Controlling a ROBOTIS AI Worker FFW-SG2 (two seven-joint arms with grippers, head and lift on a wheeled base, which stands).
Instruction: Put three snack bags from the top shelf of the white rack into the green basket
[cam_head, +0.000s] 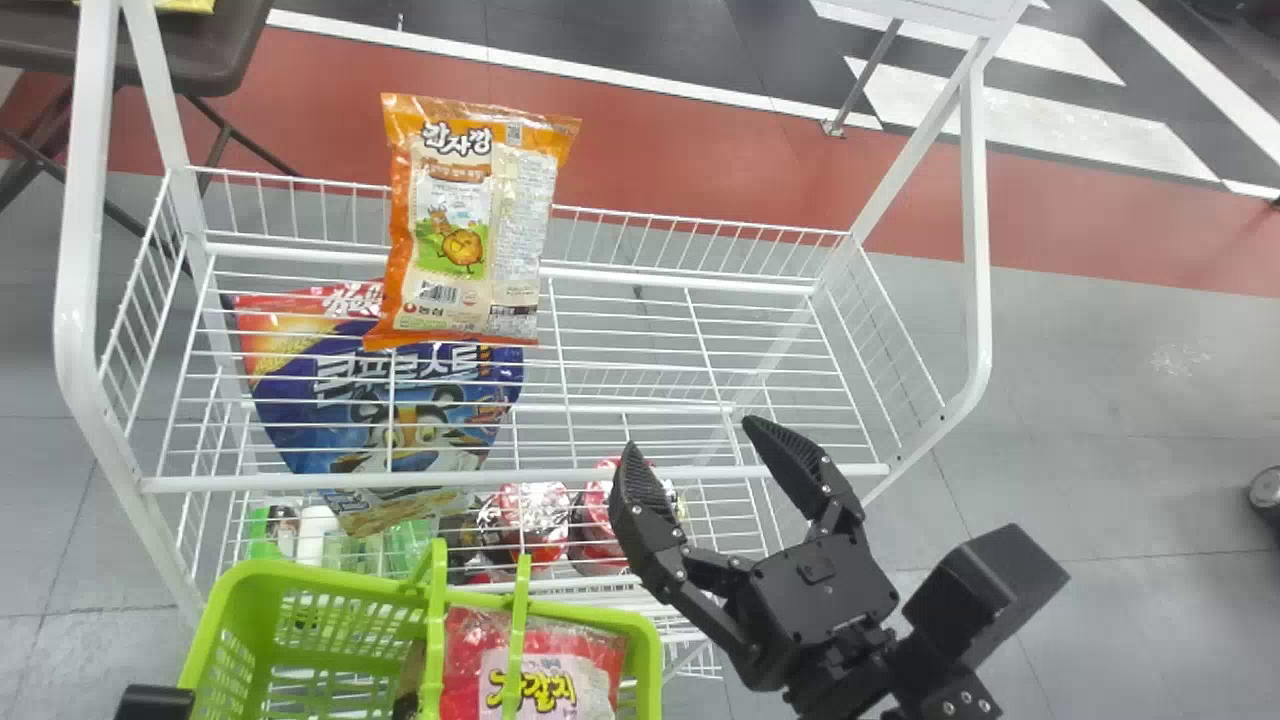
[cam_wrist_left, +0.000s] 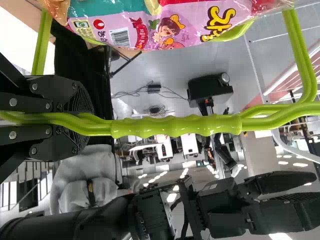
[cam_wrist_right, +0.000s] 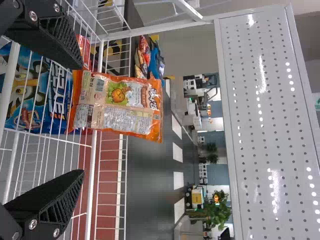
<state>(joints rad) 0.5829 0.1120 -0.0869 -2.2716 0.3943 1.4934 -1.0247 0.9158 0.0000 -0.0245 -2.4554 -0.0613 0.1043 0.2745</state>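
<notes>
In green basket (cam_head: 255, 572), pink snack bag (cam_head: 575, 668); left end effector (cam_wrist_left: 84, 120) grasping handle (cam_wrist_left: 175, 126), right (cam_head: 692, 436) released

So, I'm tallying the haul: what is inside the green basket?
A red-and-pink snack bag, crossed by a handle bar. Beside it a brown sliver shows; the rest is covered, so I can't say what it is.

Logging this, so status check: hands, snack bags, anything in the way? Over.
Left hand shut on basket handle; right hand open, holding nothing. Orange bag standing at back of top shelf; red bag in basket. Front rail could snag right hand.
</notes>
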